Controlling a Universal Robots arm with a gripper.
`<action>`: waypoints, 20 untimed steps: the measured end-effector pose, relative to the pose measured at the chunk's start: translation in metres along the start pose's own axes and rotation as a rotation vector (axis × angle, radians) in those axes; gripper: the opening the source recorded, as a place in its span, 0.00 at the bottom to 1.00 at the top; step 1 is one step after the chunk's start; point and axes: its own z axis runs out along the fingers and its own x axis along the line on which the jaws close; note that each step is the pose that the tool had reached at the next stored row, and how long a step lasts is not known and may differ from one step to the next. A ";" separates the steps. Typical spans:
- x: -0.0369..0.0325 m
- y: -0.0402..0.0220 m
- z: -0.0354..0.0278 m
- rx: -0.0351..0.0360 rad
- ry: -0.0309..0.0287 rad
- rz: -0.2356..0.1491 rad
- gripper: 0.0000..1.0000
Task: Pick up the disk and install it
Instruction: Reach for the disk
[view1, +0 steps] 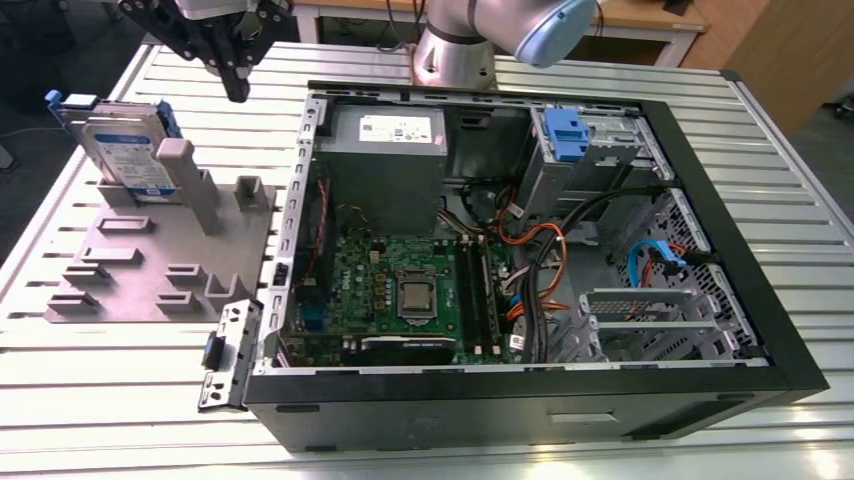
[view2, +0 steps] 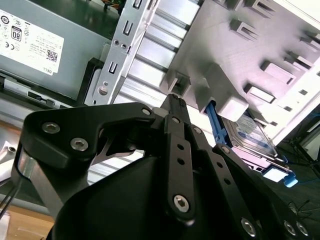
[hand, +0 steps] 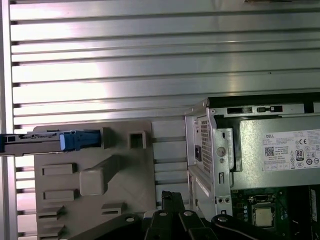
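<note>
The disk (view1: 123, 152), silver-grey with a white-and-blue label in a blue carrier frame, stands on edge against the posts of the grey fixture plate (view1: 140, 265) at the exterior view's left. My gripper (view1: 238, 92) hangs above the table between the disk and the open computer case (view1: 534, 390), apart from both. Its black fingers (view2: 172, 107) are pressed together and hold nothing. The first wrist view looks down on the disk (hand: 45, 141) edge-on, with the fingers (hand: 167, 202) some way off. In the second wrist view the disk (view2: 252, 134) lies beyond the fingertips.
Inside the case lie a motherboard (view1: 400, 290), a power supply (view1: 387, 135), cables and a drive bay with a blue carrier (view1: 567, 135). The arm's base (view1: 454, 55) stands behind the case. All rest on a slatted metal table (view1: 120, 400).
</note>
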 end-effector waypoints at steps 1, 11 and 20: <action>0.0006 -0.0001 0.0001 0.0000 0.0000 0.000 0.11; 0.0057 0.0033 0.0013 -0.0012 0.0026 -0.056 0.11; 0.0145 0.0064 0.0023 -0.0015 0.0028 -0.063 0.11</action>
